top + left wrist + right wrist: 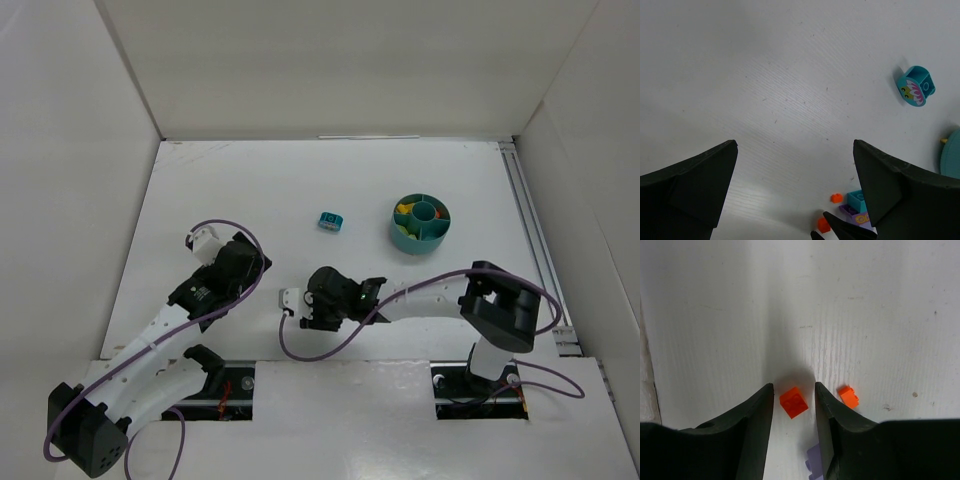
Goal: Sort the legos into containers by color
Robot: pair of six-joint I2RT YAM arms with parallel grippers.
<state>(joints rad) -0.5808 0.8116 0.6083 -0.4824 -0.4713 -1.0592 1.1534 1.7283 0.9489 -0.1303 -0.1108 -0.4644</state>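
The right gripper (pixel 793 389) is hanging low over the white bench (pixel 250 190) with its jaws drawn narrow. 1 orange-red brick (pixel 793 401) is lying between the 2 fingers. A thin strip of bench is showing on each side of it, so the fingers are not touching it.

A second orange-red brick (pixel 848 396) is lying at 3 o'clock from the first, just outside the right-hand finger. A purple brick (pixel 815 465) is peeking in at 5 o'clock, partly cut off by the frame edge.

The left gripper (pixel 795 170) is hovering with its jaws spread wide and nothing between them. In its wrist view, a small teal brick (pixel 856 199) is sitting beside the purple one at 5 o'clock, next to the orange-red pieces.

A teal printed brick (pixel 331 221) is resting alone near the middle of the bench, at 12 o'clock from the right gripper. The teal bowl (pixel 420 240) is standing at 3 o'clock from that brick, well apart from it. Its divided compartments are holding some small coloured pieces, among them yellow ones.
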